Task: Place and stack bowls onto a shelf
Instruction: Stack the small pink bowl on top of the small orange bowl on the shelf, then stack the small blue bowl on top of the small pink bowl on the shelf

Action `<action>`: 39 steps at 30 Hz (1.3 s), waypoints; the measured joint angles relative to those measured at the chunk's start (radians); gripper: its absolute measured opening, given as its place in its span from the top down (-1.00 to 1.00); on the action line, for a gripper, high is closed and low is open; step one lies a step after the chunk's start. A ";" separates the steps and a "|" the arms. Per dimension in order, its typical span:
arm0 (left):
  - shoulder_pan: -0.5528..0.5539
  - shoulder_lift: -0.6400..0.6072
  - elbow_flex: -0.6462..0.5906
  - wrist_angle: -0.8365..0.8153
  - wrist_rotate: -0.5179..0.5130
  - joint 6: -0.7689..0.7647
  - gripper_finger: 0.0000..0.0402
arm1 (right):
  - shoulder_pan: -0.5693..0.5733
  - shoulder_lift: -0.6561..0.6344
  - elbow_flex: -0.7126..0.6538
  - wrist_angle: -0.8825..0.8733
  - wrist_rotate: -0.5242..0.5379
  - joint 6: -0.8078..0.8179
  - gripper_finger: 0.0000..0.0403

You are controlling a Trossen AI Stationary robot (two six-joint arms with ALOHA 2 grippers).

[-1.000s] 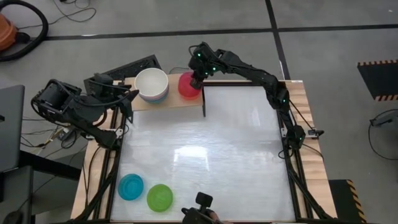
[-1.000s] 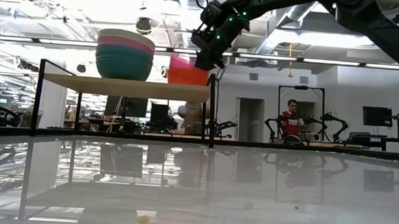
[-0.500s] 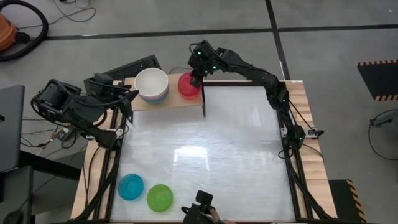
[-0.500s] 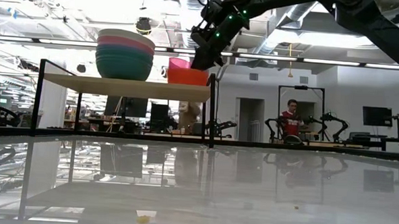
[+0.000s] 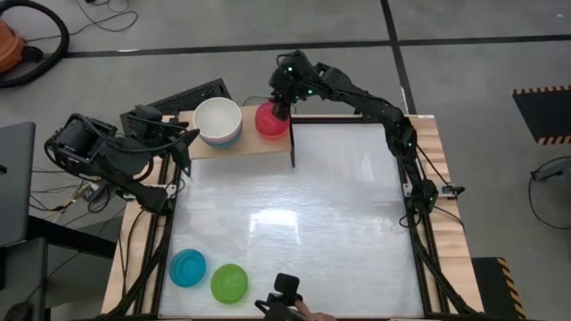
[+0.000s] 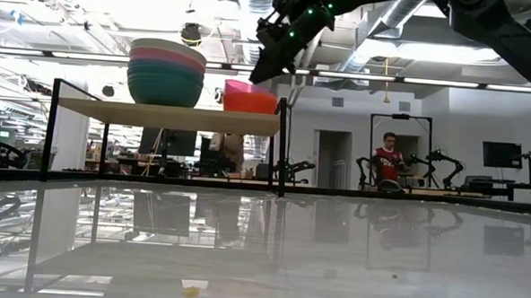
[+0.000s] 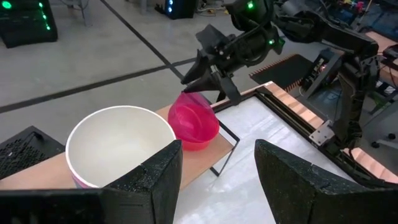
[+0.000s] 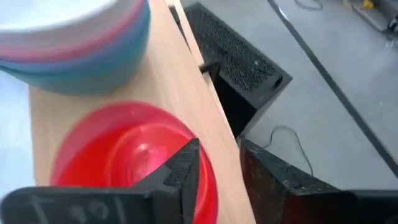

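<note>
A light-wood shelf [image 5: 259, 146] on thin black legs stands at the far edge of a white tabletop [image 5: 294, 223]. On the shelf sits a stack of bowls [image 6: 166, 73], cream-white on top, with pink and blue-green ones beneath. Beside the stack, at the shelf's right end, rests a red bowl [image 5: 270, 121], a magenta rim showing behind it in the low view.

The right gripper [image 5: 282, 101] hangs just above the far rim of the red bowl. Its fingers [image 8: 186, 171] stand a little apart and hold nothing; in the low view their tips are right at the bowl's rim.

The left gripper [image 5: 183, 135] waits off the shelf's left end, beside the tabletop's edge. Its fingers [image 7: 163, 171] are partly open and empty.

Near the front left corner of the tabletop lie a cyan bowl [image 5: 187, 267] and a lime bowl [image 5: 229, 283], close together. A person in red [image 6: 388, 159] is seated in the room far behind.
</note>
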 joint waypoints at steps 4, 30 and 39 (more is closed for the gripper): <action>0.000 0.000 0.000 0.000 -0.001 0.000 0.08 | 0.005 0.000 -0.010 0.072 0.000 0.004 0.65; 0.000 0.000 0.000 -0.008 -0.005 0.000 0.08 | 0.055 0.036 0.012 0.218 0.007 -0.003 0.85; 0.037 0.060 -0.016 -0.117 0.361 -0.165 0.08 | 0.023 -0.177 0.012 0.154 0.015 -0.050 0.76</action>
